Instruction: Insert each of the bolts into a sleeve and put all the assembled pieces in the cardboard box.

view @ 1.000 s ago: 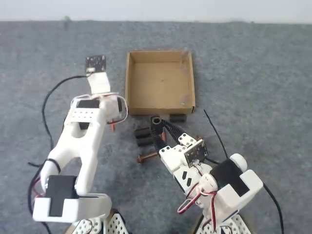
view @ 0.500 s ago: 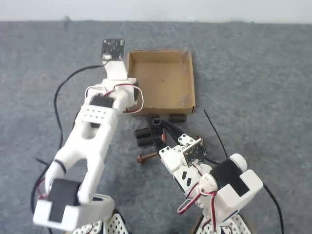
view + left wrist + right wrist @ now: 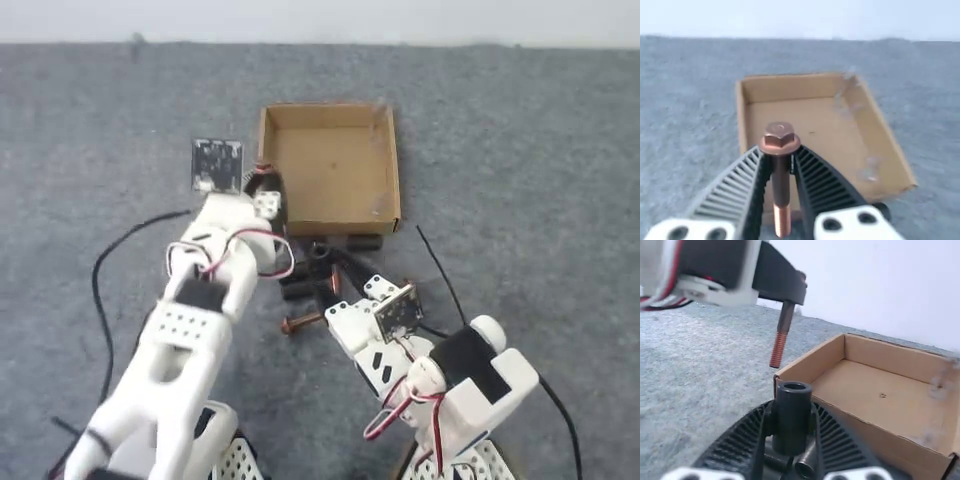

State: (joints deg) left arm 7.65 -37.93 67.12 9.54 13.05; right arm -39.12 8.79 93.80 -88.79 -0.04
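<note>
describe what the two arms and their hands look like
The left arm and right arm are white blocky shells with black motor blocks and looped red-and-white wires. The left hand and right hand have black ribbed fingers on white bases.

Lab setup: grey felt tabletop (image 3: 520,150), white wall (image 3: 320,20).

White arms (image 3: 190,340) carry black servos (image 3: 468,362), red-and-white wires (image 3: 384,416), and black ribbed fingers (image 3: 737,189).
</note>
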